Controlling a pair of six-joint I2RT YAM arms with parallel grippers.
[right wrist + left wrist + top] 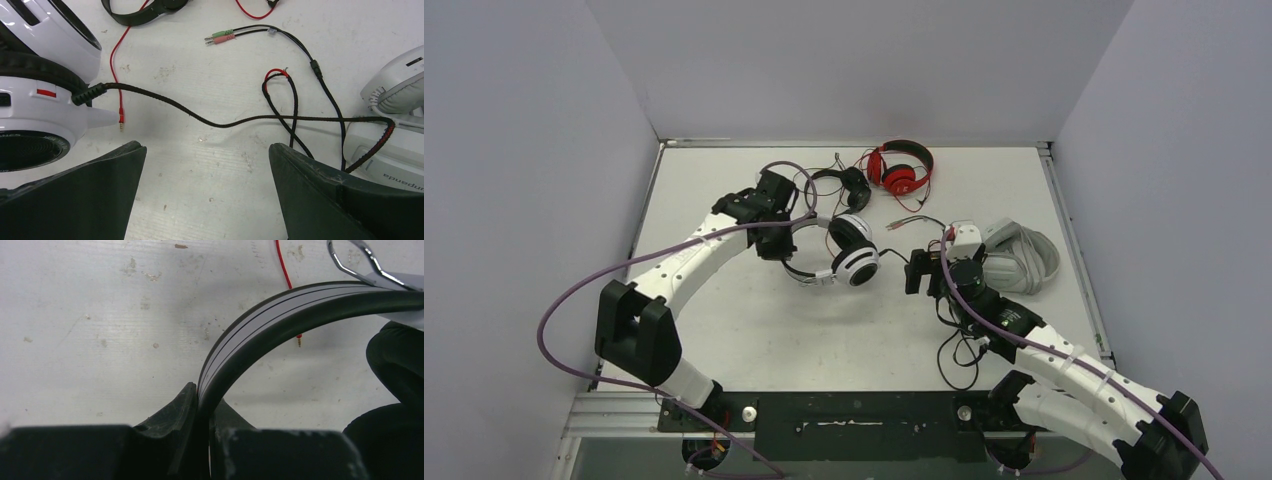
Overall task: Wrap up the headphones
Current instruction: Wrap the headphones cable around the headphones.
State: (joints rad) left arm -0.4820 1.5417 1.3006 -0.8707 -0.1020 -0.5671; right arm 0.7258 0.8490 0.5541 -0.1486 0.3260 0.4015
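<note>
Altogether four headphones (902, 170) (842, 186) (1022, 258); left tool (204, 412) pinches the white-and-black pair (849, 255), right tool (204, 147) spread.

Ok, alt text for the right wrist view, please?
The open right hand hovers over a black braided cable running from the white-and-black headphones at left across the table. At top lie green and pink plugs; at right, light grey headphones.

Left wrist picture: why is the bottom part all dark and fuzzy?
Left wrist view: the left gripper is close to the lens, so its fingers look soft, while the pinched headband is sharper. Right wrist view: the braided cable is crisp. Top view: even light, faint shadows.
</note>
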